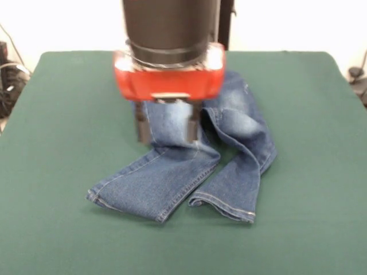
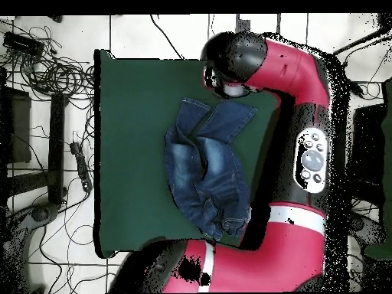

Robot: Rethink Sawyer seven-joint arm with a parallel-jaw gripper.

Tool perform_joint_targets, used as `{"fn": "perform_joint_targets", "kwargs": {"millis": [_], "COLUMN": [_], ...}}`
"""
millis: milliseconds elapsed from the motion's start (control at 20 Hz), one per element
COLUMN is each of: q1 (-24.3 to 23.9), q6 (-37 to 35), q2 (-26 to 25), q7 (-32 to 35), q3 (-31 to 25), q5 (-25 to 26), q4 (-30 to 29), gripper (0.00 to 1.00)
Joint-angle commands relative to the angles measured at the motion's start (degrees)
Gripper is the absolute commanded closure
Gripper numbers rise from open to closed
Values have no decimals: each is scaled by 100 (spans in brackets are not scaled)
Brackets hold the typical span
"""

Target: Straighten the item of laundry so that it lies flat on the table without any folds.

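Note:
The item of laundry, a small pair of blue jeans, lies crumpled near the middle of the green table. Its two legs point toward the near edge. One leg lies fairly flat toward the left, while the other is folded and twisted on the right. My gripper hangs over the upper part of the jeans, open, with its two fingers spread wide and their tips well above the denim. The waist is hidden behind the red wrist. In the overhead view the jeans lie bunched on the table, and the arm's head covers the gripper.
The red arm runs along the table's right edge in the overhead view. Tangled cables and dark stands lie on the floor beyond the left edge. Green cloth surrounds the jeans on every side.

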State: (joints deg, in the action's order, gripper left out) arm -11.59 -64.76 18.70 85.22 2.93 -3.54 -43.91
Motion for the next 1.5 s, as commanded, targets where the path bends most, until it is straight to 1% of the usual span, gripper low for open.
{"fn": "perform_joint_targets", "kwargs": {"millis": [50, 150, 250, 350, 450, 550, 800, 950, 1050, 1200, 1400, 1500], "q1": [-249, -340, -418, -428, -400, -377, -280, -199, -107, -19, 46, 43], "q6": [436, 702, 1202, 1608, 1785, 1813, 1579, 1053, 652, 276, -126, -135], "q2": [80, 77, 65, 20, -66, -105, -231, -326, -386, -424, -526, -545], "q7": [-1028, -1242, -1209, -1226, -1036, -928, -573, -427, -214, 44, 41, 40], "q3": [-772, -890, -1051, -1169, -1218, -1264, -1207, -1087, -920, -764, -618, -599], "q5": [216, 277, 276, 351, 359, 358, 330, 342, 356, 354, 486, 536], "q4": [-210, -368, -603, -700, -660, -621, -452, -263, -125, -62, 87, 73], "gripper": [0, 0, 0, 0, 0, 0, 0, 0, 0, 0, 0, 0]}}
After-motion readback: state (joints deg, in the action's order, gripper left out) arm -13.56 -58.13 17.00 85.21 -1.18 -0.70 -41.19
